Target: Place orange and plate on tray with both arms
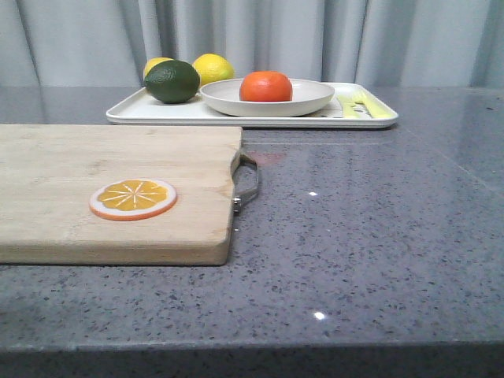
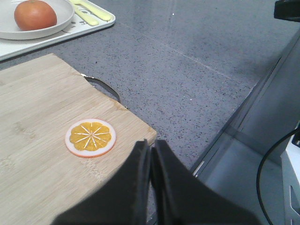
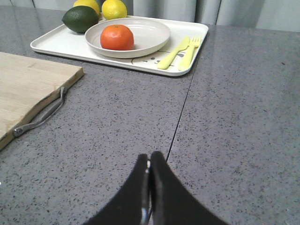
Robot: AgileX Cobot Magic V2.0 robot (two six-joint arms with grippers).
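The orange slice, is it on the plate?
No, the orange slice lies on the wooden cutting board, while the plate holds a whole orange.

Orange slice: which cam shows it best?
Left wrist view: the orange slice sits close, seen from above, segments clear, on the cutting board. The front view shows it flatter and foreshortened. The right wrist view misses it.

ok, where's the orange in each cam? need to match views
Front view: the orange sits in the plate on the tray, at the table's far side.
Left wrist view: the orange is in the plate, partly cut off by the frame edge.
Right wrist view: the orange is in the plate, beside the green fruit.
Shared landmark: the yellow-green cutlery on the tray.
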